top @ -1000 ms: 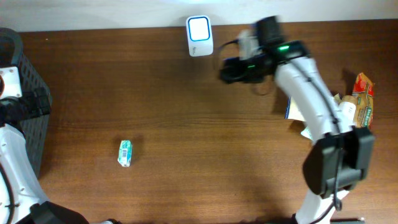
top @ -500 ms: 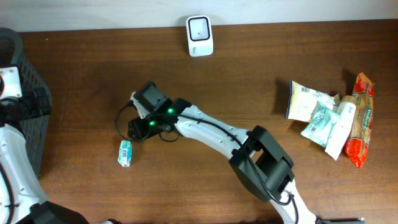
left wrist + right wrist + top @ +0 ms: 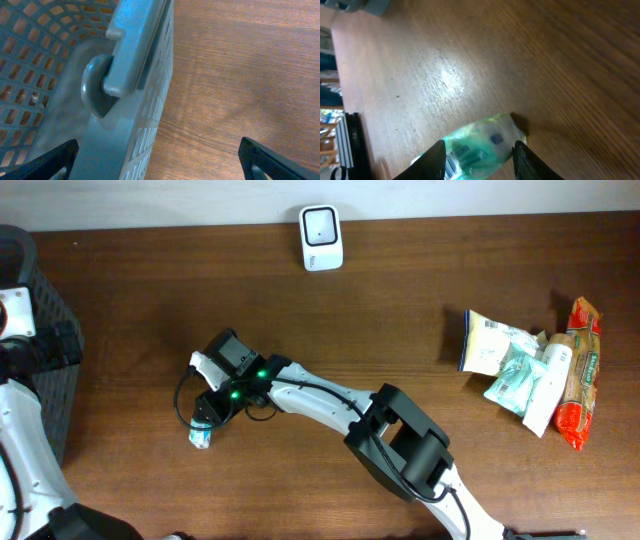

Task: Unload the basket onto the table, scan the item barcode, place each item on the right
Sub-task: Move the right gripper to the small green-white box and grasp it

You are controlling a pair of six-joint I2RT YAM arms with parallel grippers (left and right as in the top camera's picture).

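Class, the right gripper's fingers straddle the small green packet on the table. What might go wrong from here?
The green packet lies flat between the fingers of the right gripper; it may crumple or slip out on lifting. Its barcode sits near one finger, which might hide it from the scanner.

A brown wooden table (image 3: 400,310) carries everything. A small green-and-white plastic packet (image 3: 201,436) lies on its left-centre, between the fingers of the right gripper (image 3: 204,420). A white box-shaped scanner (image 3: 321,238) stands at the far edge, mid-table. A pile of crinkled snack packets (image 3: 530,375) sits at the right edge. A dark plastic lattice basket (image 3: 45,330) stands at the left edge, with the left gripper (image 3: 157,162) above its rim.
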